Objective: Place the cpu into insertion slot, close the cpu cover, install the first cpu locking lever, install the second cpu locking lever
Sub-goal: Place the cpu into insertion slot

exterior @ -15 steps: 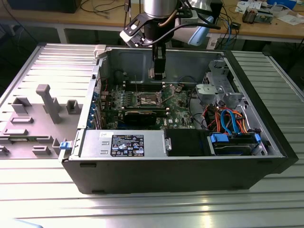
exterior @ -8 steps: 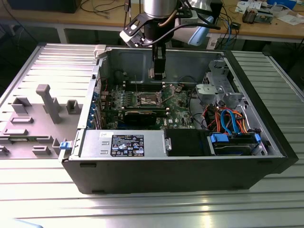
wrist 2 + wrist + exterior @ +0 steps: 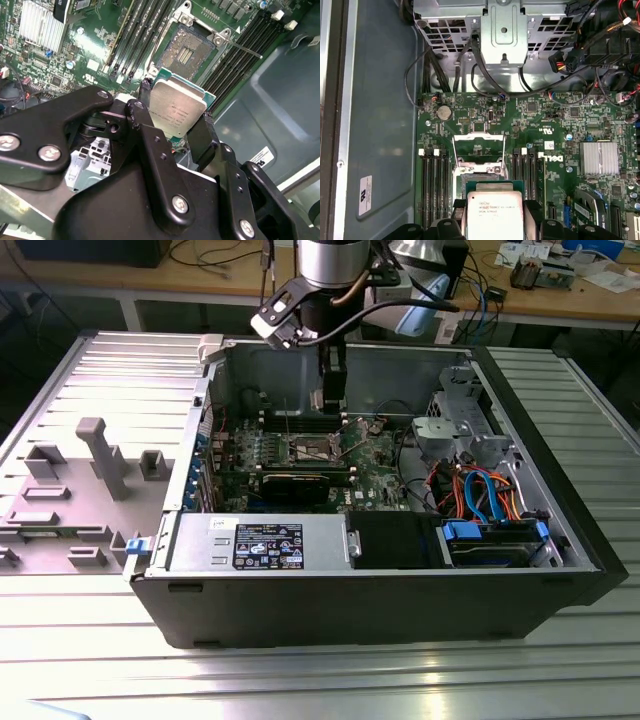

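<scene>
My gripper [image 3: 175, 120] is shut on the cpu [image 3: 177, 107], a flat silver-topped square chip with a green edge, gripped by two opposite sides between black fingers [image 3: 142, 102]. It hangs in the air above the green board, a short way from the insertion slot [image 3: 187, 47], whose dark pin field lies bare. In the first wrist view the cpu [image 3: 494, 212] sits just short of the insertion slot [image 3: 480, 175], and the cpu cover [image 3: 479, 149] stands raised open behind it. A thin locking lever [image 3: 242, 48] sticks out beside the slot. In the exterior view the gripper [image 3: 332, 390] reaches down into the open computer case over the insertion slot [image 3: 312, 448].
Long black memory slots [image 3: 150, 30] flank the socket on both sides. A finned silver heatsink [image 3: 600, 157] sits on the board. A metal drive cage [image 3: 502, 30] with black cables stands at the board's edge. The case walls [image 3: 230, 365] enclose the working space; a grey fixture [image 3: 100, 455] stands outside.
</scene>
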Robot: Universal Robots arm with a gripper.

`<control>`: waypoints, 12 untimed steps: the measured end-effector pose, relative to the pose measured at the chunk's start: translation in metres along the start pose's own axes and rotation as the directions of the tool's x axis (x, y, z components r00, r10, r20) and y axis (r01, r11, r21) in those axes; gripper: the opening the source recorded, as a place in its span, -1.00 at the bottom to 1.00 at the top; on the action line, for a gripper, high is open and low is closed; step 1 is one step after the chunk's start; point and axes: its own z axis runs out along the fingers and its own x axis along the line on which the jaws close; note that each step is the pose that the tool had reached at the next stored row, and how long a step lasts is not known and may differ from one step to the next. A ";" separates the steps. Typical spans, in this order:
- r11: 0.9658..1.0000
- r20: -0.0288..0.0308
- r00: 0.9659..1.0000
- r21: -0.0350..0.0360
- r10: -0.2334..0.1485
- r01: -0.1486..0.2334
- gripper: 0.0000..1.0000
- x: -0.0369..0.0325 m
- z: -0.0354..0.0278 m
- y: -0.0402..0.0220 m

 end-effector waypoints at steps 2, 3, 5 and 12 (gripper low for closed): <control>1.000 0.000 1.000 -0.001 -0.001 0.001 0.08 0.0000 0.0018 -0.0023; 1.000 0.000 1.000 -0.003 -0.001 0.001 0.08 0.0000 0.0029 -0.0032; 1.000 0.000 1.000 -0.005 -0.001 0.001 0.08 -0.0001 0.0037 -0.0037; 1.000 0.000 1.000 -0.005 -0.001 0.001 0.08 -0.0001 0.0040 -0.0038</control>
